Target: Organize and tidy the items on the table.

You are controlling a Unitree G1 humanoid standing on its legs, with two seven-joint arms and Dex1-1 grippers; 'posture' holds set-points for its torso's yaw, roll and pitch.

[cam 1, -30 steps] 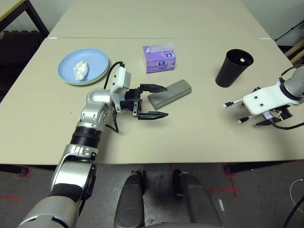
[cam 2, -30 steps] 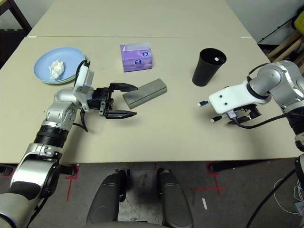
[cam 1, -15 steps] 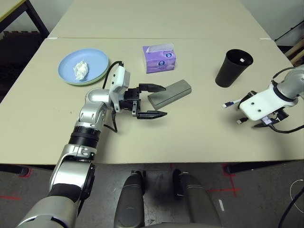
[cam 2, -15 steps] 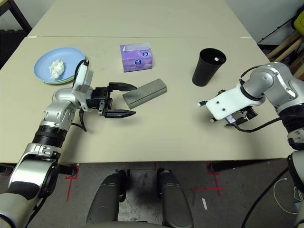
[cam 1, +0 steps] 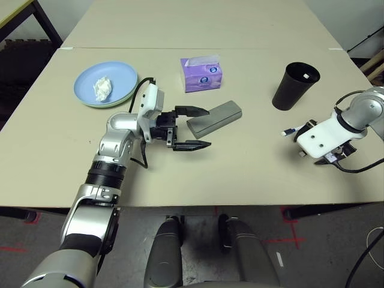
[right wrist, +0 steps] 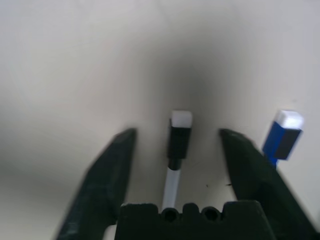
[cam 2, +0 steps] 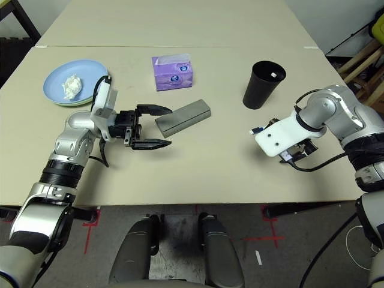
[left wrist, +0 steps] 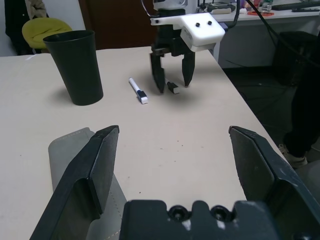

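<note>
The grey glasses case [cam 1: 219, 116] lies mid-table, its near end below the fingers of my open left gripper [cam 1: 209, 128], which do not touch it. My right gripper [left wrist: 173, 84] points down at the table [cam 1: 240, 174], open, with a white pen [right wrist: 178, 137] lying between its fingers, untouched. A second white pen with a blue cap [cam 1: 290, 131] lies just beside it, towards the black cup [cam 1: 294, 86], which stands upright. The light blue plate [cam 1: 120, 75] sits on a pale green one at the far left and holds the crumpled white tissue wad [cam 1: 102, 89].
A purple tissue box [cam 1: 202, 74] stands behind the case. Bare tabletop lies between the two arms. A seam joins a second table behind. The table's right edge runs close to my right arm.
My right arm has shifted left and come down over the pen, and its fingers have drawn a little closer together. The left arm and the case have not moved.
</note>
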